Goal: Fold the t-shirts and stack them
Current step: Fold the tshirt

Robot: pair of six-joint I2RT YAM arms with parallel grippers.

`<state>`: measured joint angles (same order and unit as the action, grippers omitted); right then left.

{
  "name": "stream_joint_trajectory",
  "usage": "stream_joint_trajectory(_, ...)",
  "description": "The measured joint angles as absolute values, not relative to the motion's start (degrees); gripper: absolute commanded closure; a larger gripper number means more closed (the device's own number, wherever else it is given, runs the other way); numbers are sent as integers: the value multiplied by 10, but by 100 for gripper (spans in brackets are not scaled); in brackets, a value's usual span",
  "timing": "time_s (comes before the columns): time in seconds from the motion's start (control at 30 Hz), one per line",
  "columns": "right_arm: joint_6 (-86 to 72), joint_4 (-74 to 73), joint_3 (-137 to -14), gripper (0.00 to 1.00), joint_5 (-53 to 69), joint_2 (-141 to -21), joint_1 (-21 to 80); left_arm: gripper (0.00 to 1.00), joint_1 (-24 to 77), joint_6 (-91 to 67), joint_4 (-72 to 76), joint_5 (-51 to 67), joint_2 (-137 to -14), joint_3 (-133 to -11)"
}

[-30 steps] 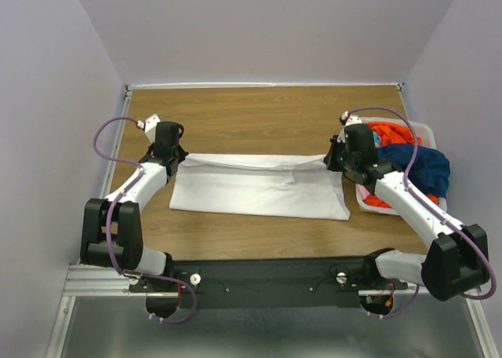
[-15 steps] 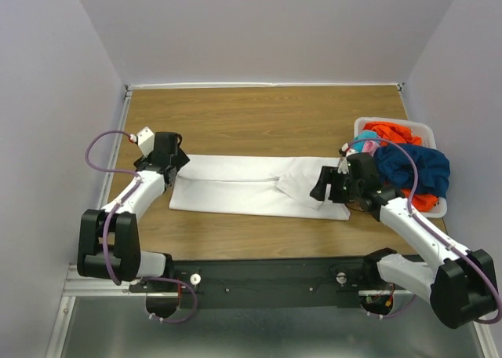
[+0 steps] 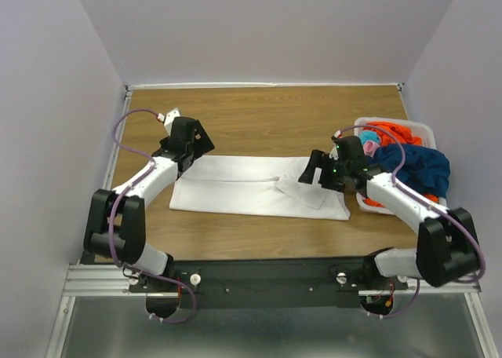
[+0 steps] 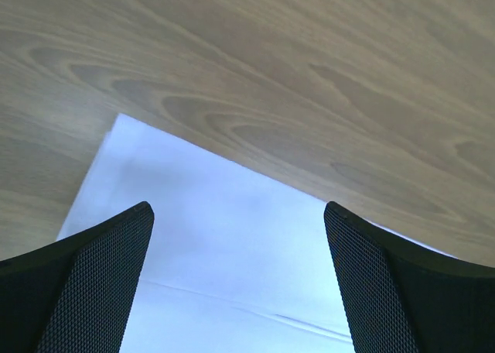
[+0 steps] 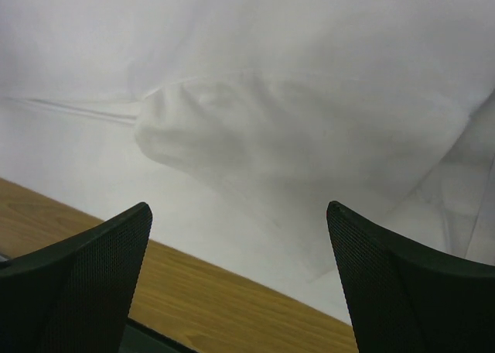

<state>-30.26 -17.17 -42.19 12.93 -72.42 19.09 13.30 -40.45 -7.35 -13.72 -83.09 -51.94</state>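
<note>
Both arms have let go of the plain white cloth t-shirt (image 3: pixel 251 191) and drawn off it in the last second. The left arm (image 3: pixel 153 176) has swung out over the shirt's far left corner and the right arm (image 3: pixel 392 197) has come down above its right end. Each pair of jaws stands wide with nothing between them. We judge the lengthwise fold laid, with the crosswise fold yet to come. Our shirt lies flat as a long band across the middle of the brown wooden worktop (image 3: pixel 259 115), a rumpled sleeve flap showing right of centre. Farther right, the white plastic bin (image 3: pixel 416 123) holds an orange shirt (image 3: pixel 388 130) and a dark blue shirt (image 3: pixel 420 166).
</note>
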Motion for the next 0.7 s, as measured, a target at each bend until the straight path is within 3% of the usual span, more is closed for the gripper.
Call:
stream_joint_trajectory(0.27, -336, -163, -552, 0, 68, -960, 191, 2, 133, -393, -74, -103, -906, -500)
stream_joint_trajectory(0.47, -319, -149, -763, 0, 55, -1132, 188, 2, 148, -397, -57, -92, -881, -438)
stream_joint_trajectory(0.7, -233, -127, -1049, 0, 113, -1339, 183, 2, 237, -440, -49, -86, -777, -338)
